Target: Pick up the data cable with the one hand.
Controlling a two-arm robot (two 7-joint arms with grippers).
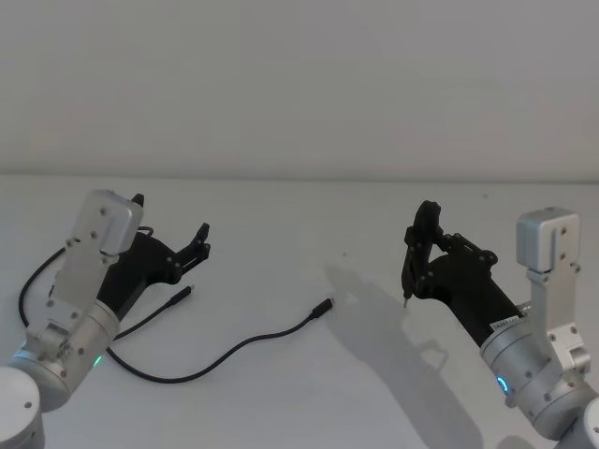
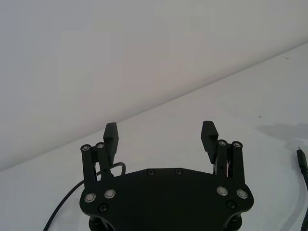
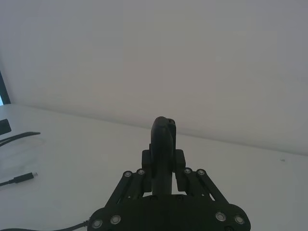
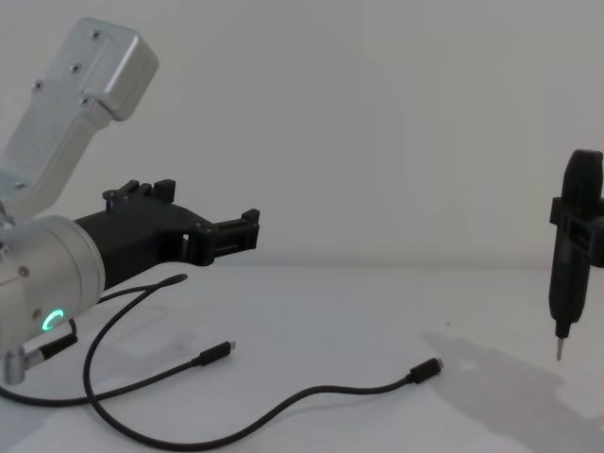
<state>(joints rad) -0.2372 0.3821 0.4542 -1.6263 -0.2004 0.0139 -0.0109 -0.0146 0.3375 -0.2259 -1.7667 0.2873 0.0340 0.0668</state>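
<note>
At nine o'clock in the head view we see the left gripper (image 1: 200,240) above the desk (image 1: 309,215), its jaws apart. Towards its five o'clock the data cable (image 1: 271,334) lies on the desk in a loose U. Its long axis slants, and both plugs point towards two o'clock. At three o'clock the right gripper (image 1: 416,260) hangs well apart from the cable, jaws clamped on a black pointed tool (image 4: 562,311), tip down.
</note>
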